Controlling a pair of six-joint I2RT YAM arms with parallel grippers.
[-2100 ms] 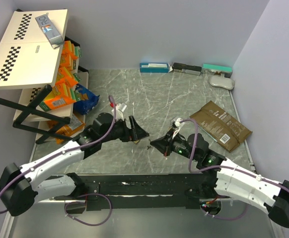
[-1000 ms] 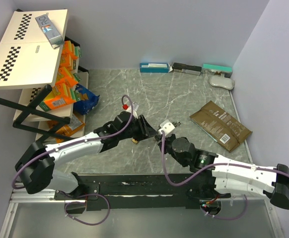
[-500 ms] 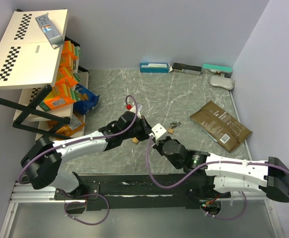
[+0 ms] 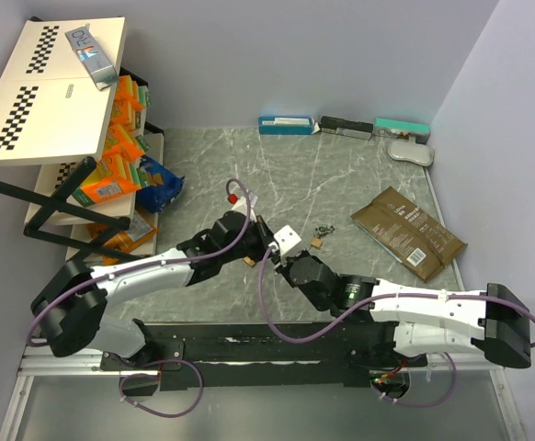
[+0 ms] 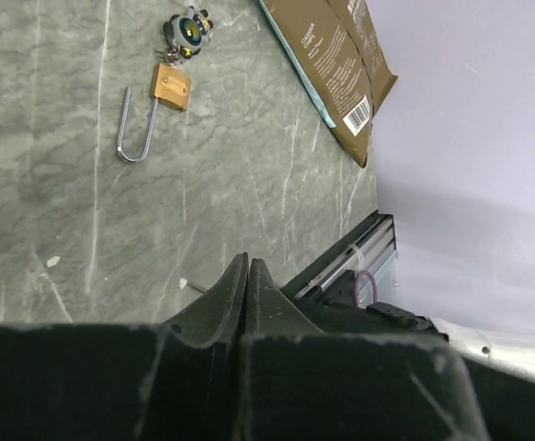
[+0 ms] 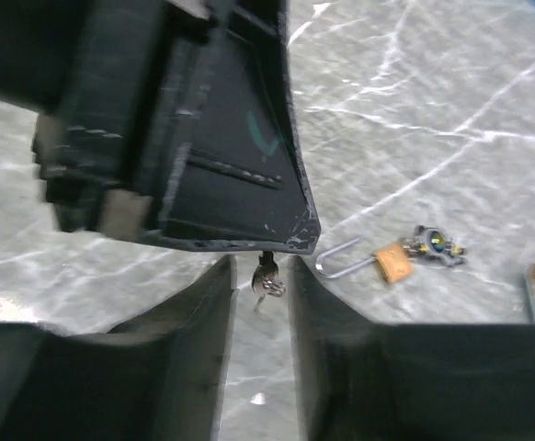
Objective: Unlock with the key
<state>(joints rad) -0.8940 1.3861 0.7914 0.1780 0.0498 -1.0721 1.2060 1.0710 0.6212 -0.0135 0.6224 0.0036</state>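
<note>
Two pairs of jaws meet tip to tip low over the middle of the scene. Those of the left gripper (image 5: pixel 246 267) are pressed together, and in the right wrist view a small metal key (image 6: pixel 266 277) hangs from their tip, so they appear to be pinching it by its head. The jaws of the right gripper (image 6: pixel 259 272) stand spread on either side of that key, with a gap showing between it and each finger, so the right gripper does not seem to be holding it. Just beyond the two grippers, on the grey marbled tabletop (image 5: pixel 249 165), lies a small brass padlock with a long steel shackle (image 5: pixel 170 86). It is flat on its side and apart from both grippers, with a dark bunch of keys (image 5: pixel 187 31) touching or just beside its far end. Only one leg of the shackle seems to run into the brass body; the other ends free next to it, which suggests the lock is already sprung, though the keyhole cannot be made out. If so, little is left beyond setting the key down. If not, the key still has to be carried to the padlock, seated and turned. Farther out to the right lies a flat brown foil pouch (image 5: pixel 330 57).
</note>
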